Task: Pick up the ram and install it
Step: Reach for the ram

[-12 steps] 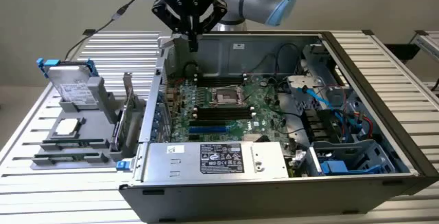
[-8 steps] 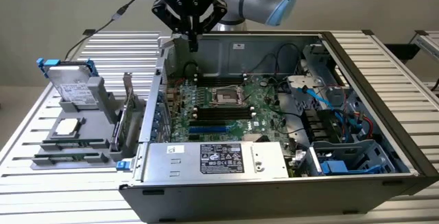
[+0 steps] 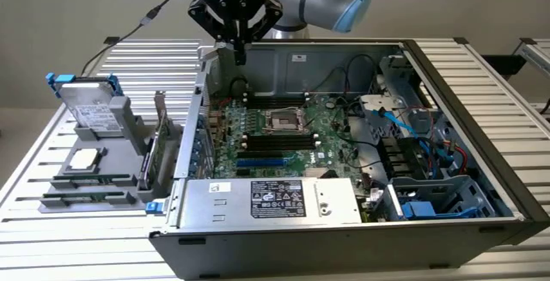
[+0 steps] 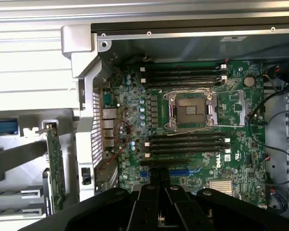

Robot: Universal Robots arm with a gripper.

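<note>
1. The gripper hangs over the open computer case, above its far corner at the exterior view's left. Its jaws are clenched together with nothing between them.
2. The ram stands on edge in a grey holder on the worktop, at the exterior view's left of the case and well apart from the gripper.
3. A wider green expansion card stands upright between the holder and the case.
4. On the motherboard, long black slots run on either side of the processor socket.

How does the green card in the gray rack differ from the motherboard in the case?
The green card stands on edge in the gray rack, outside the case; the motherboard lies flat inside it. The card is narrow; the motherboard is far wider. Both are green circuit boards.
</note>
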